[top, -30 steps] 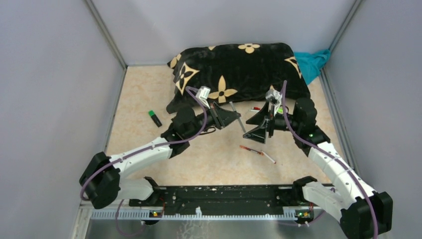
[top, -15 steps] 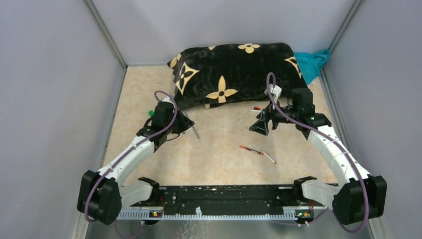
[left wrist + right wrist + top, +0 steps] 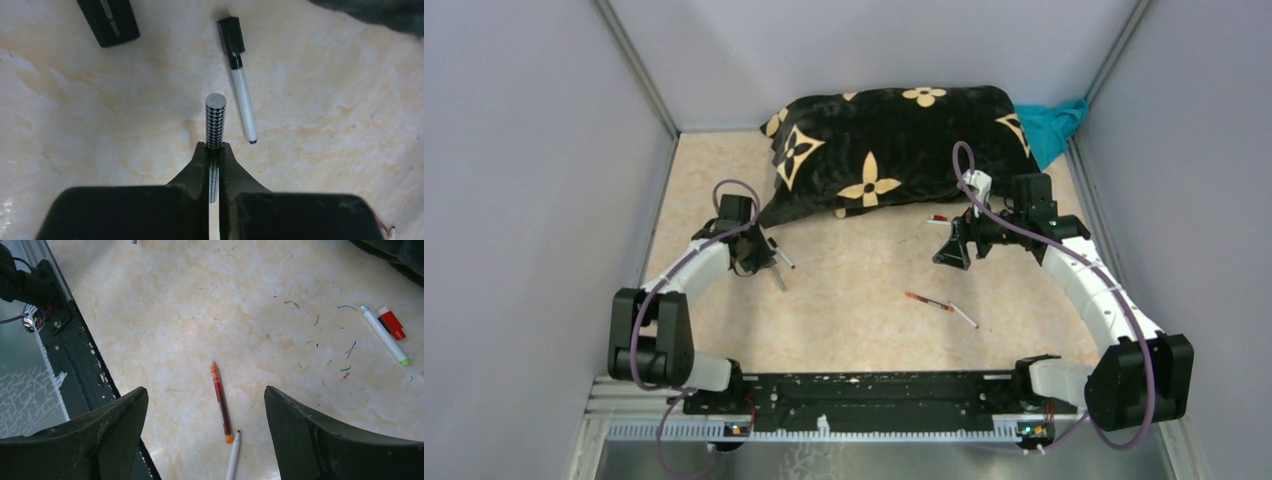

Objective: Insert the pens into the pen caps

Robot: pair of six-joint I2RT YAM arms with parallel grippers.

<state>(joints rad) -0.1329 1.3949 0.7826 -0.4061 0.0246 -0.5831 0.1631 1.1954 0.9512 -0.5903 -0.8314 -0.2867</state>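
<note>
Since one second ago, the left gripper has swung from the middle of the table out to the front-left corner of the cushion. The right gripper has only turned and drawn back slightly.

Nearest, well in front of the cushion, a red pen and a white pen lie almost end to end. No cap shows on either. Their long axes slant a little against the cushion's front edge.

Further back, the right gripper hovers before the cushion's right half, its fingers spread wide with nothing between them. The left gripper's fingers are pressed together on a patterned pen. The pen's long axis crosses the fingers, and its flat end faces up toward the wrist camera. Whether it wears a cap cannot be told.

Closest to the cushion, off the front-left corner, lie a capped pen with a black cap on its far end, and a black marker. Before the right half, a green-tipped pen lies just beside a loose red cap, roughly parallel to it.

Judgement: one pen is done and at least three remain.
</note>
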